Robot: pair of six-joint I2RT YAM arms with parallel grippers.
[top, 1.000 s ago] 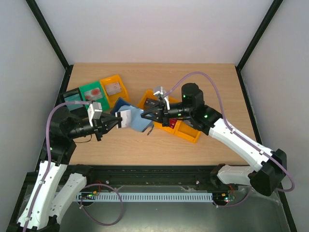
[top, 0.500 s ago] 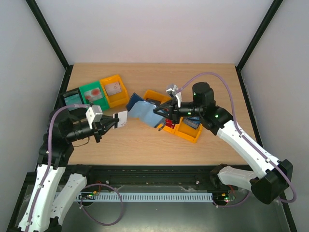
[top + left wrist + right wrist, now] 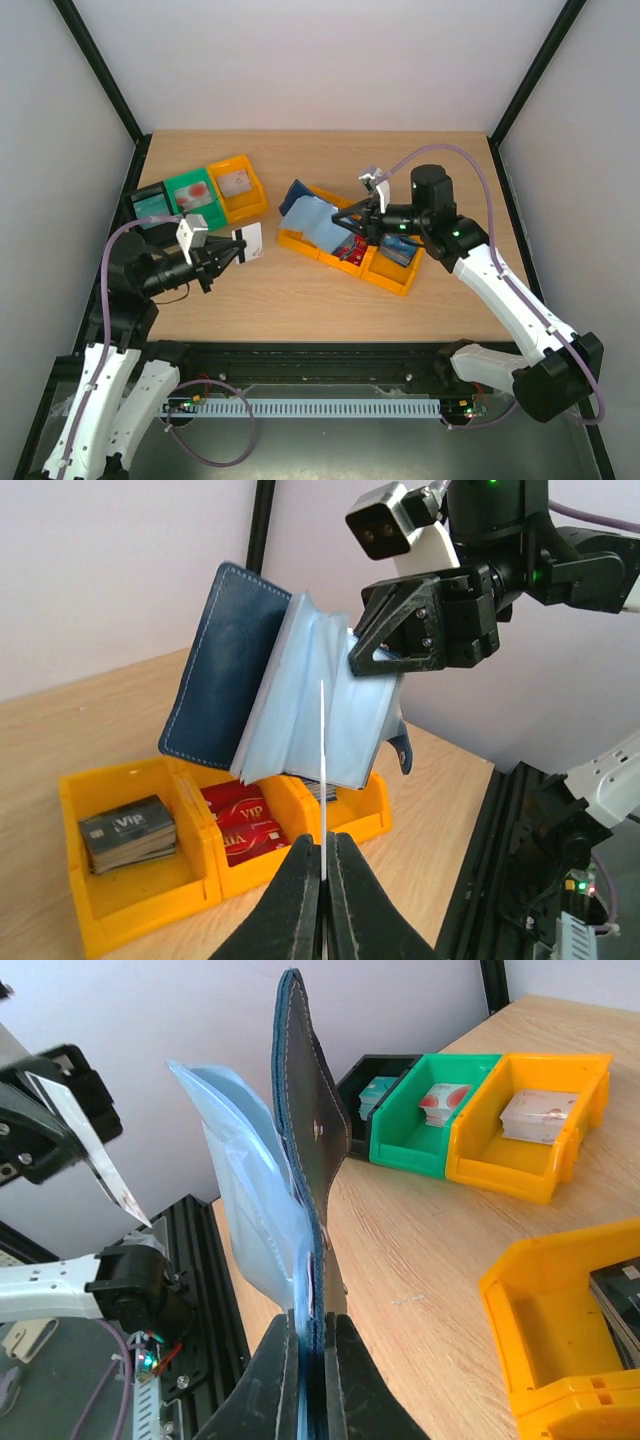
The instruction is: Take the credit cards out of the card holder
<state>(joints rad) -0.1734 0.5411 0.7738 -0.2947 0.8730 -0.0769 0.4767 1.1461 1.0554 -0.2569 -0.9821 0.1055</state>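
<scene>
My right gripper (image 3: 352, 222) is shut on the dark navy card holder (image 3: 312, 215) and holds it open in the air over the orange tray. Its pale blue inner pockets (image 3: 245, 1195) hang out beside the navy cover (image 3: 305, 1150); it also shows in the left wrist view (image 3: 290, 705). My left gripper (image 3: 222, 254) is shut on a white credit card (image 3: 252, 242), seen edge-on in the left wrist view (image 3: 322, 760), well left of the holder. More cards lie in the tray: dark grey (image 3: 128, 832) and red (image 3: 240, 820).
The orange three-compartment tray (image 3: 385, 275) sits mid-table under the holder. Small black (image 3: 150, 205), green (image 3: 190, 195) and orange (image 3: 236, 186) bins with items stand at the back left. The table's front rail runs along the near edge.
The left gripper has held the white card almost still, now away from the holder. The right gripper has carried the open holder to the right and back, over the orange tray.
</scene>
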